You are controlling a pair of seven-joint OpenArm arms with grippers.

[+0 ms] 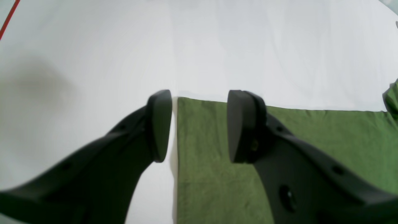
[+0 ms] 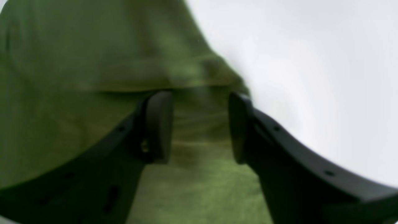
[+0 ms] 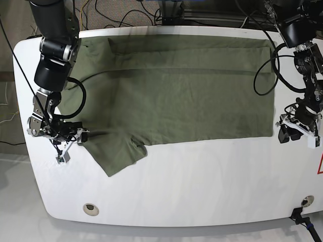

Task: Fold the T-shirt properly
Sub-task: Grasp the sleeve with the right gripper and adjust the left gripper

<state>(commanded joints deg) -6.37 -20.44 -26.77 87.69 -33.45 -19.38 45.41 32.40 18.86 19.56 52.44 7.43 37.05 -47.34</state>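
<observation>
Claws first: the left gripper [image 1: 199, 126] is spread apart at the shirt's [image 3: 176, 96] near hem corner, one finger over bare table [image 3: 202, 181], one over cloth, nothing pinched. The right gripper [image 2: 200, 126] is likewise released, poised over the near sleeve. Farther back, the far edge looks already turned in along its length. Judging by that, one fold is done; the near-side fold and the crosswise folds remain.

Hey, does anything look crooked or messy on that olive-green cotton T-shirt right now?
Yes. The olive-green cotton T-shirt lies mostly flat on the white table, but its short sleeve near the right gripper sticks out at an angle past the straight edge, with wrinkles there. The open left gripper straddles the near corner's edge.
</observation>
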